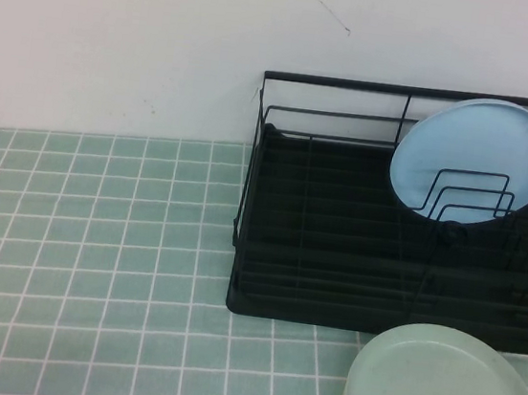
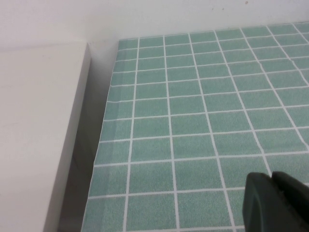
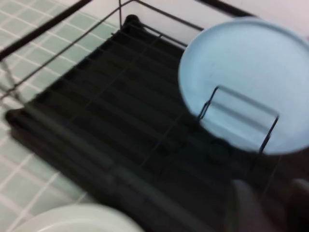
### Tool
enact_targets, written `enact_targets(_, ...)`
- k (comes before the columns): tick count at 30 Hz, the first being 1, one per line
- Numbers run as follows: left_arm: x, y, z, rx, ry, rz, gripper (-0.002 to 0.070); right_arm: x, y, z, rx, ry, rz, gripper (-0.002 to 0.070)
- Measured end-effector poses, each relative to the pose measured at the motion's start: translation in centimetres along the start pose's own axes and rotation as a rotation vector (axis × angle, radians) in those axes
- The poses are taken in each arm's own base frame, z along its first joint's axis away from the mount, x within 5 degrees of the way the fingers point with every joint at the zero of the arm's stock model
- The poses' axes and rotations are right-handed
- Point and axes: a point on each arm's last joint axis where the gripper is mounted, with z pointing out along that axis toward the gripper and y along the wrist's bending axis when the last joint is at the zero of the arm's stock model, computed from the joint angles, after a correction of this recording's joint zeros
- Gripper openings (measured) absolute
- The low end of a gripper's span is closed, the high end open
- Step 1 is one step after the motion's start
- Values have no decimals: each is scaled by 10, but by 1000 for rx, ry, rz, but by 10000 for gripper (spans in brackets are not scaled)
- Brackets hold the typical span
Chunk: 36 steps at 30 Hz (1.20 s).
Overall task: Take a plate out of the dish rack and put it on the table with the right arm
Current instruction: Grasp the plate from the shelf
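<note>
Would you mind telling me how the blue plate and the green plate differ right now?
The blue plate stands on edge in the dish rack, leaning behind wire dividers; the green plate lies flat on the tiled table in front of the rack. Both are round, plain and similar in size. The right pincer is over the rack near the blue plate; the left pincer is over bare tiles.

The plate (image 1: 476, 158) stands in the dish rack (image 1: 334, 254), right on the table (image 1: 93, 254).

Left gripper (image 2: 276, 203) low over tiles; right gripper (image 3: 270, 205) above the rack.
</note>
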Motion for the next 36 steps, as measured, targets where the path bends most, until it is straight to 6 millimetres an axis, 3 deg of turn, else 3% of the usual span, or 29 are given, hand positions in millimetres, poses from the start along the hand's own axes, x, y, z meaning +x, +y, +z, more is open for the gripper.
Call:
enact_targets(2, 0, 0, 0, 0, 0, 0, -4, -13, -15, 17, -7, 14, -23, 266)
enact_targets(5, 0, 0, 0, 0, 0, 0, -4, -31, -37, 43, -9, 25, -90, 373)
enact_targets(8, 0, 0, 0, 0, 0, 0, -4, -45, -57, 68, -12, 30, -201, 407)
enact_targets(15, 0, 0, 0, 0, 0, 0, -4, -58, -94, 126, -30, 48, -351, 420)
enact_targets(20, 0, 0, 0, 0, 0, 0, -4, -53, -107, 156, -55, 72, -389, 421)
enact_targets(36, 0, 0, 0, 0, 0, 0, -4, -51, -109, 193, -22, 55, -519, 418)
